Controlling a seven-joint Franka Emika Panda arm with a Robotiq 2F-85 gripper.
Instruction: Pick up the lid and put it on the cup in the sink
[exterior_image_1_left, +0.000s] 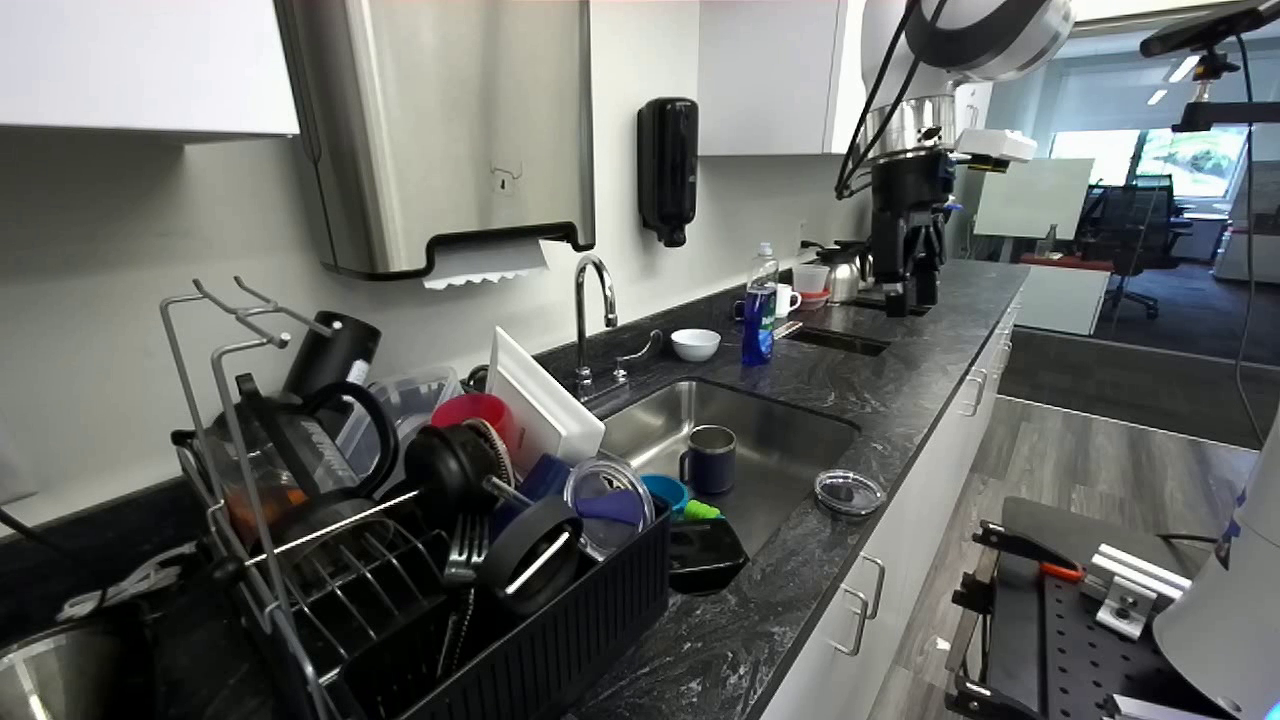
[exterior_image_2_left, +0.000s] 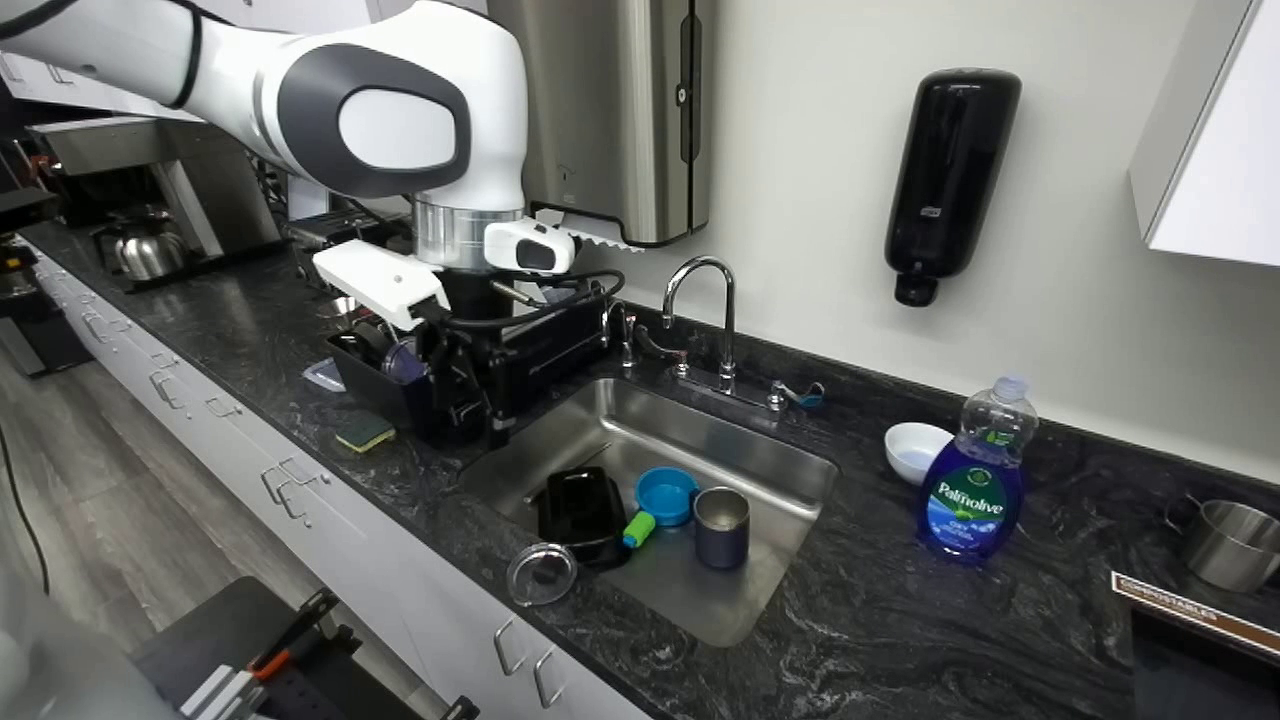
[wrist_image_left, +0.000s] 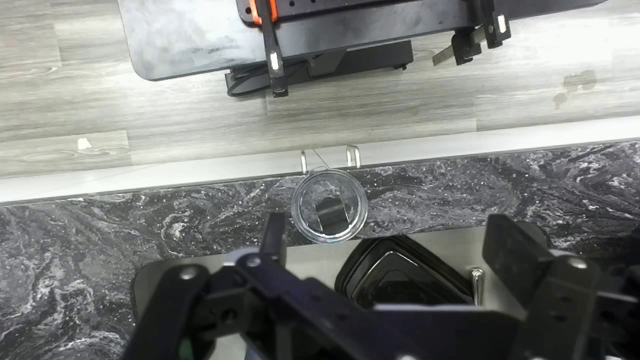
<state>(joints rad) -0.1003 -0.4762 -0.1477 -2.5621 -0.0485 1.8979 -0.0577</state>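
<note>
- In an exterior view, a white robot arm (exterior_image_1_left: 930, 75) reaches down from the top, its claw (exterior_image_1_left: 912, 295) pointing downward in the air.
- The clear round lid (exterior_image_1_left: 849, 492) lies flat on the dark stone surface (exterior_image_1_left: 690, 650), between the steel sink (exterior_image_1_left: 780, 420) and the surface's front edge.
- Inside the sink, a dark blue mug (exterior_image_1_left: 712, 460) stands upright; a small turquoise cup (exterior_image_1_left: 664, 491) is near it. A black tray (exterior_image_1_left: 705, 557) sits toward the front, and a loaded dish rack (exterior_image_1_left: 570, 640) stands alongside.
- In an exterior view, a bright green object (exterior_image_2_left: 639, 528), too small to identify, lies in the sink between tray and turquoise cup. A sponge (exterior_image_2_left: 366, 432) rests near the rack; blue dish soap (exterior_image_2_left: 968, 490) and a white bowl (exterior_image_2_left: 912, 452) stand across the sink. The claw overlaps the rack here.
- In the wrist view, the claw's two fingers (wrist_image_left: 507, 252) are spread wide apart. The lid shows beyond the fingertips, between their lines, apart from both. The claw partly covers the tray. Past the surface are a wood-look floor (wrist_image_left: 200, 120) and a dark cart (wrist_image_left: 375, 30).
</note>
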